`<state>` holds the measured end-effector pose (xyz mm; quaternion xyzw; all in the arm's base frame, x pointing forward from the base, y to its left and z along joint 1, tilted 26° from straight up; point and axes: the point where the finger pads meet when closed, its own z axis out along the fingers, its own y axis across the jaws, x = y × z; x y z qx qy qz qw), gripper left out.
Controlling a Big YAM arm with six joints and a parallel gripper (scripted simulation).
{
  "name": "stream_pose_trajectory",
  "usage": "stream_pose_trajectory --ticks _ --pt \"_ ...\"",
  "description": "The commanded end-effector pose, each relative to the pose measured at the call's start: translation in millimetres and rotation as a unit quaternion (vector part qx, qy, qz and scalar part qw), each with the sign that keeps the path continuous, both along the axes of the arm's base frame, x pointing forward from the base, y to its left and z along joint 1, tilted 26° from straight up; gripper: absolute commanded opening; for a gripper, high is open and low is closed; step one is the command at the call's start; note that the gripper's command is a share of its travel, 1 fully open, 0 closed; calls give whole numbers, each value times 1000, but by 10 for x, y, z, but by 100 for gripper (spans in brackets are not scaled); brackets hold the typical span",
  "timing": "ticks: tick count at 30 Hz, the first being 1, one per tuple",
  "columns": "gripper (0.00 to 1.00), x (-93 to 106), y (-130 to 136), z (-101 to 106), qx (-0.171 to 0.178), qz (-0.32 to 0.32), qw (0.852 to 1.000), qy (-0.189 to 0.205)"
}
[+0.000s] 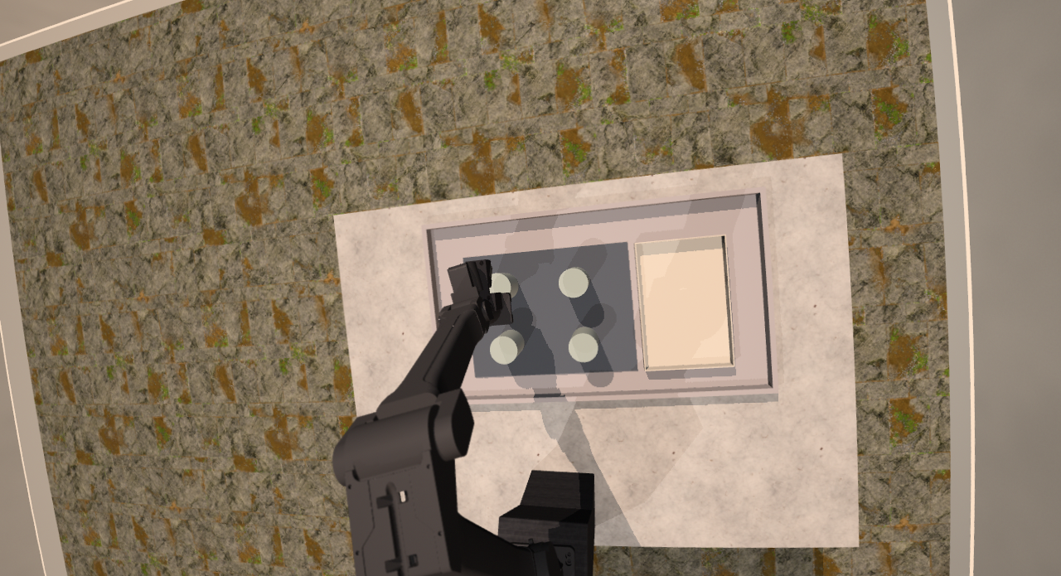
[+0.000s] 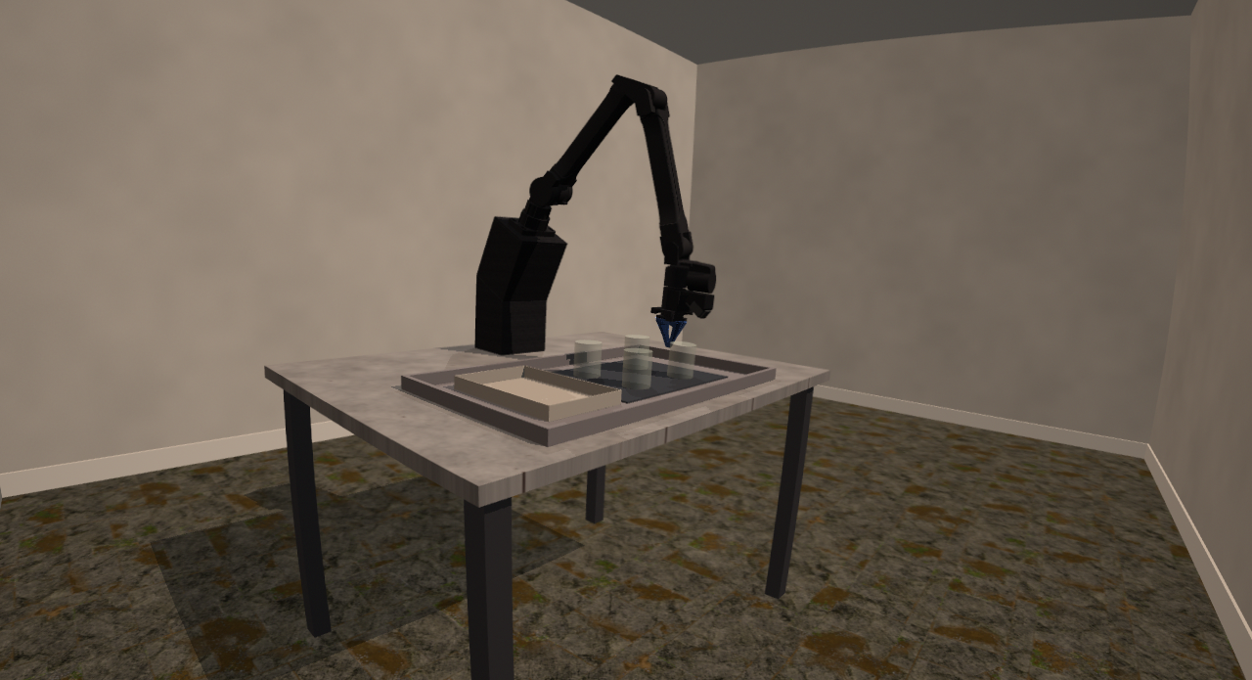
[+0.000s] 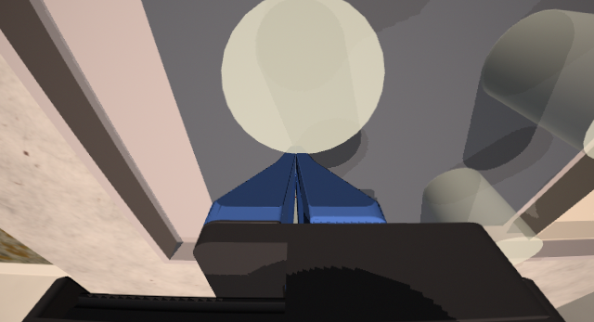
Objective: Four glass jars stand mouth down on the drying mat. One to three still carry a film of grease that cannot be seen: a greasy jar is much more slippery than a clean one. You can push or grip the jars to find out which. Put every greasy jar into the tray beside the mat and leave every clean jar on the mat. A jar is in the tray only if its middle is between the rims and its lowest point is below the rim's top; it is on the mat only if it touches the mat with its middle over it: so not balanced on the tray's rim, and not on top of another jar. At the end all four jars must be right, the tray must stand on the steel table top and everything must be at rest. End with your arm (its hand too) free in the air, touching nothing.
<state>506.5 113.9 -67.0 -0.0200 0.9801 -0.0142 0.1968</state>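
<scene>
- Gripper (image 1: pixel 481 276) (image 2: pixel 670 343) (image 3: pixel 295 154) closed, blue tips together with nothing between them, pointing down at about the height of the jar tops.
- Nearest jar (image 1: pixel 501 284) (image 2: pixel 682 361) (image 3: pixel 303 71): upper left of the mat from the top, upper centre in the wrist view. From the top it lies just right of the hand; in the wrist view the tips meet its lower edge. Contact, I cannot tell.
- Its long axis is upright, so a low sideways push looks the likely test: lower the shut tips beside its wall, then nudge. Pushing high could tip it.
- Other jars (image 1: pixel 583 347) (image 2: pixel 587 359) (image 3: pixel 452 192), three of them, stand upright and well apart on the dark mat (image 1: pixel 537 268) (image 2: pixel 707 378) (image 3: pixel 418 104). Grease cannot be judged by eye.
- Tray (image 1: pixel 682 306) (image 2: pixel 559 409) (image 3: pixel 582 197) sits right of the mat from above, with no jar in it.
- Raised border (image 1: pixel 765 291) (image 2: pixel 490 422) (image 3: pixel 97 122) surrounds mat and tray; room on the hand's left looks tight.
</scene>
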Motion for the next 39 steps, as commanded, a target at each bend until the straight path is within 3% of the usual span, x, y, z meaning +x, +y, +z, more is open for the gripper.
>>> stream_pose_trajectory --ticks 1,39 --pt "0 276 -10 166 5 -3 1000 -26" --pt "0 317 -8 186 5 -3 1000 -26"
